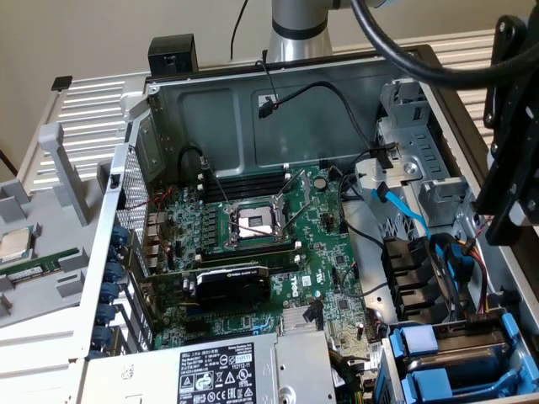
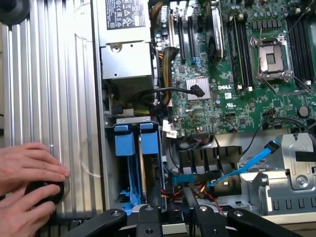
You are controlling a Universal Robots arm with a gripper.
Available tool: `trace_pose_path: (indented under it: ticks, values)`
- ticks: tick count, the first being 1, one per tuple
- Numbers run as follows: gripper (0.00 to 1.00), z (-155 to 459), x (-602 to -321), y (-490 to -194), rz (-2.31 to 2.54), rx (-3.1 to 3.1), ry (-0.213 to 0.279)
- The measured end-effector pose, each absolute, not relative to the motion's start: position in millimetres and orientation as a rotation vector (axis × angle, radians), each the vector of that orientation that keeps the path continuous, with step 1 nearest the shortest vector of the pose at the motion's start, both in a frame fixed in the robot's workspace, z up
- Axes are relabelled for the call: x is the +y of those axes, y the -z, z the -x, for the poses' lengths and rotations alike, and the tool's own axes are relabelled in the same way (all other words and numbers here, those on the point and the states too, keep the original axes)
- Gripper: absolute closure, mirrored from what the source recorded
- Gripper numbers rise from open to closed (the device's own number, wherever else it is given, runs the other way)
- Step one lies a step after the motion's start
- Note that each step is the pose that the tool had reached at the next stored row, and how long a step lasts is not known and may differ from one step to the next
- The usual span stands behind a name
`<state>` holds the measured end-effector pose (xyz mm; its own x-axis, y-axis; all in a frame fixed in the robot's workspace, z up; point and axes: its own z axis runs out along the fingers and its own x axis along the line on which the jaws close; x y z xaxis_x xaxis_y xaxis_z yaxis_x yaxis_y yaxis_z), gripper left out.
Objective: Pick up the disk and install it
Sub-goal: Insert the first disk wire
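Disk [image 2: 142,168] on edge in its blue carrier, slotted in the drive cage [image 2: 109,148] next to the power supply box [image 2: 123,49], likely to ride the rails; hand [image 2: 175,218] just above that box's neighbouring cage, aligned for reach, grip impossible to tell.

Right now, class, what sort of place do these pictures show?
Probably a workbench for computer assembly or repair: an open computer case lies flat, its green circuit board bare, blue drive carriers in their bay, a person's hands alongside.

Green motherboard [image 1: 253,252], blue drive carriers [image 2: 132,143], grey ribbed panel [image 2: 54,89], black-and-white label [image 1: 219,376]
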<state>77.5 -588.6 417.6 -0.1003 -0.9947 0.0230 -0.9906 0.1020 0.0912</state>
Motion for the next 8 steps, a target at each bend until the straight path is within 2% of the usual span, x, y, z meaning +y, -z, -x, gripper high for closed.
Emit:
trace_pose_path:
  ticks: [8]
  values:
    - [0.69, -76.7, -581.8, -410.5, -2.035, -2.256, 0.064]
